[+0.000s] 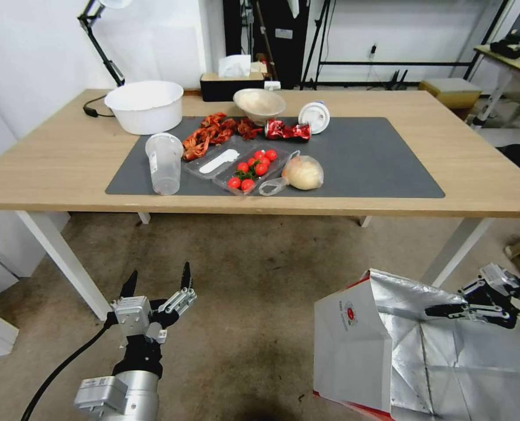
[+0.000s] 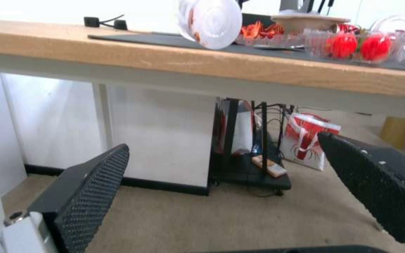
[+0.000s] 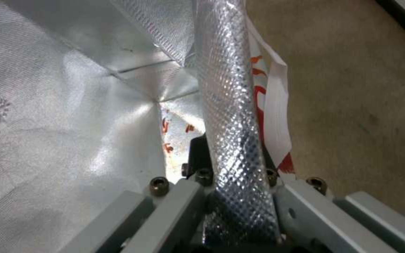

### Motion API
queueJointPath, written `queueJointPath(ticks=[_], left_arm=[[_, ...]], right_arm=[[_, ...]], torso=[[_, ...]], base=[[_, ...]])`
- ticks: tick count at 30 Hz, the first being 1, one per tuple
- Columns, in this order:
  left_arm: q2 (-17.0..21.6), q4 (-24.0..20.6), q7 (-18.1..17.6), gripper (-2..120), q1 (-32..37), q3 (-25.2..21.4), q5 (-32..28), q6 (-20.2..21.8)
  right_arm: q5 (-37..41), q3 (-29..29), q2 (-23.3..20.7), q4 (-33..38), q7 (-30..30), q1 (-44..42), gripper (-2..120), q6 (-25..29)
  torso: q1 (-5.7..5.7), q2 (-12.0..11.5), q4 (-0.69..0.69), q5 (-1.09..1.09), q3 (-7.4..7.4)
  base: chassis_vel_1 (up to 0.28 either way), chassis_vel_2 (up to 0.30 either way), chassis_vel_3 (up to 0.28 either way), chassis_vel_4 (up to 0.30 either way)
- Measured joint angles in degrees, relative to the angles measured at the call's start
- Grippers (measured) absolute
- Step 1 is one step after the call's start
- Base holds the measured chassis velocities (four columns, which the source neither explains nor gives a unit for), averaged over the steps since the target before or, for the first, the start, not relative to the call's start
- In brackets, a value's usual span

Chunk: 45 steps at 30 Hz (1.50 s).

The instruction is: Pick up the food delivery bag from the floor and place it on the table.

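Observation:
The food delivery bag (image 1: 353, 351) is down by the floor at my lower right, in front of the table (image 1: 66, 164). Its white side carries a small red logo, its base edge is red, and its open mouth shows silver foil lining (image 3: 71, 123). My right gripper (image 1: 440, 311) is shut on the bag's far rim. In the right wrist view the foil rim (image 3: 230, 116) runs pinched between the fingers, with a white handle (image 3: 275, 105) beside it. My left gripper (image 1: 159, 279) hangs open over the carpet at lower left, holding nothing, its pads (image 2: 90, 189) spread wide below the table edge (image 2: 165, 59).
On the dark grey mat (image 1: 376, 158) lie a plastic cup (image 1: 165, 164), a tomato tray (image 1: 251, 169), a bagged bun (image 1: 300, 173), crayfish (image 1: 213, 131) and a bowl (image 1: 260, 104). A white basin (image 1: 144, 105) sits beside it. White table legs (image 1: 61, 257) (image 1: 455, 248) flank the carpet.

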Motion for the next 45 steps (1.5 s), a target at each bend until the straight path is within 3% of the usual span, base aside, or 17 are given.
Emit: queueJointPath(ticks=[11, 45], left_arm=[[0.0, -0.02, -0.07, 100, -0.23, 0.0, -0.07, 0.0], [-0.22, -0.63, -0.24, 100, 0.44, -0.09, 0.19, -0.05]], right_arm=[[0.22, 0.06, -0.42, -0.06, 0.0, 0.06, 0, 0.01], [0.32, 0.35, 0.08, 0.48, 0.0, -0.03, 0, 0.23]], torso=[[0.74, 1.83, 0.0, 0.0, 1.1], [4.76, 11.64, 0.0, 0.0, 6.88]], base=[[0.0, 0.0, 0.0, 0.0], [0.0, 0.0, 0.0, 0.0]])
